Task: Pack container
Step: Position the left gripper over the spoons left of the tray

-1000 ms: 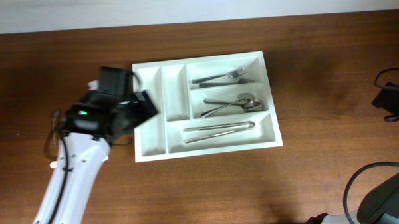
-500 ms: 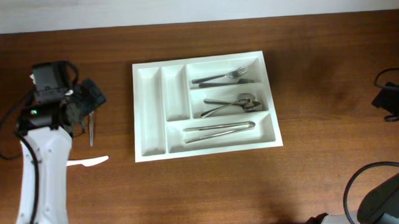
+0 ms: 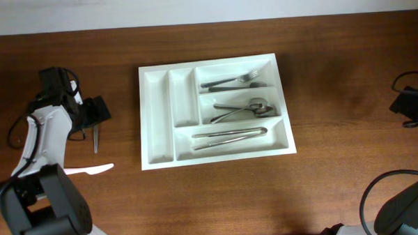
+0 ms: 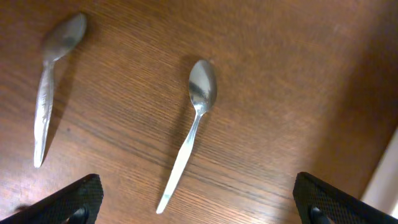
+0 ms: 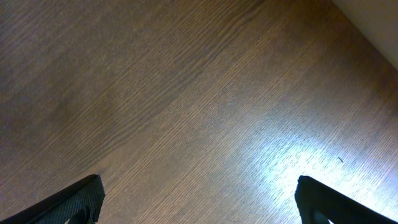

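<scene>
Steel is what sits closest to us: a spoon (image 4: 201,93) lies on the wooden table (image 4: 298,74) directly beneath our left gripper (image 4: 199,208). Its bowl points away and its handle runs back toward the gap between our jaws, which stand wide apart with nothing in them. A second spoon (image 4: 46,93) lies off to one side, well apart from the first, so we can take one without disturbing the other.

We judge the step in hand to be picking up the nearer spoon. To do it well, we should lower straight down and turn the wrist so the jaws close across the handle, not along it. We should grip close to the neck, where the metal stands a little off the wood; a flat handle may slip otherwise.

Further out, a white plastic knife (image 3: 89,169) waits on the table. Beyond it the container (image 3: 157,119) sits mid-table, well apart from our arm, with its two narrow compartments bare. Forks (image 3: 230,80), spoons (image 3: 247,109) and long utensils (image 3: 229,135) fill the three long ones, so this spoon likely belongs in the middle one with the others.

Farthest off, our right gripper (image 5: 199,208) hangs open over bare wood, holding nothing.
</scene>
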Controlling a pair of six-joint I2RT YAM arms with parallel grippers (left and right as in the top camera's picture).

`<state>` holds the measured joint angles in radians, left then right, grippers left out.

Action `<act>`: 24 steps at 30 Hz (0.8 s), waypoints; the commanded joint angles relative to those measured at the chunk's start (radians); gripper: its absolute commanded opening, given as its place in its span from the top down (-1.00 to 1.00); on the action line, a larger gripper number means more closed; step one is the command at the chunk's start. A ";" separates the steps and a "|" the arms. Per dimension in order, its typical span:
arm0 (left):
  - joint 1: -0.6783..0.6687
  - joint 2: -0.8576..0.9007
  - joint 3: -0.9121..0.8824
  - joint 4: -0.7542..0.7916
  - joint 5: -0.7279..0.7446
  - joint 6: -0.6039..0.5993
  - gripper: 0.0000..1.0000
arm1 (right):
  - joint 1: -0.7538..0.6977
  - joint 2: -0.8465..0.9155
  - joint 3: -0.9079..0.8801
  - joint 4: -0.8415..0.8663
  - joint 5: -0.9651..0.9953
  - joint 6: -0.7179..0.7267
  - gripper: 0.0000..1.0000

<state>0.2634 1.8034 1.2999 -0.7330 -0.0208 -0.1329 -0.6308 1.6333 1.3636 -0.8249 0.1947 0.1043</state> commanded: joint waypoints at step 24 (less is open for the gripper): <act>0.002 0.167 0.003 -0.016 -0.051 0.166 -0.97 | -0.005 -0.003 -0.002 0.003 0.016 0.000 -0.98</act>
<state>0.2634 1.9339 1.2999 -0.7506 -0.0437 0.0017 -0.6308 1.6333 1.3636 -0.8249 0.1947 0.1043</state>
